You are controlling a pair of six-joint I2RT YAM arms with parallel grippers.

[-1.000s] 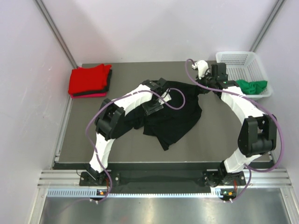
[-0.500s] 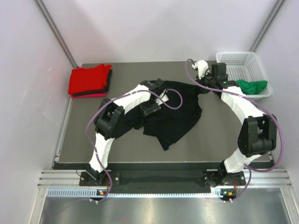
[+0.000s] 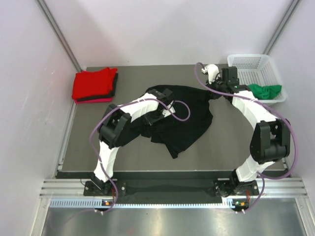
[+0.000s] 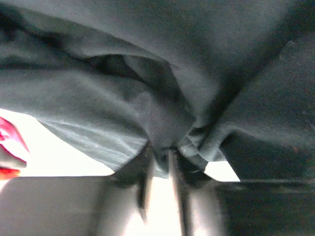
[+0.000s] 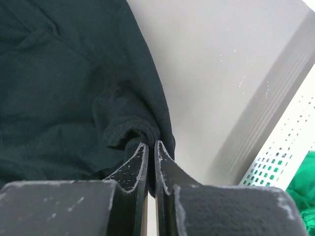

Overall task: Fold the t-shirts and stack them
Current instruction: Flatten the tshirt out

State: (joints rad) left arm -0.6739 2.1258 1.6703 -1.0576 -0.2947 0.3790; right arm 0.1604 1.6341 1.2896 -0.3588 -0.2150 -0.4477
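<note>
A black t-shirt (image 3: 189,118) lies rumpled across the middle of the table. My left gripper (image 3: 154,119) sits at its left side. In the left wrist view its fingers (image 4: 160,157) stand close together with a bunched fold of the black t-shirt (image 4: 147,88) pinched between them. My right gripper (image 3: 215,92) is at the shirt's far right corner, shut on its hem (image 5: 151,145). A red t-shirt (image 3: 93,83) tops a folded stack at the back left, with black and pink edges showing beneath. A green t-shirt (image 3: 266,91) lies in the basket.
The white mesh basket (image 3: 253,61) stands at the back right corner, close to my right gripper; its wall (image 5: 275,157) shows in the right wrist view. Grey walls enclose the table on three sides. The arm bases are at the near edge.
My left gripper's jaws have closed on the black cloth, and its wrist has shifted slightly left. The right arm has not moved.
</note>
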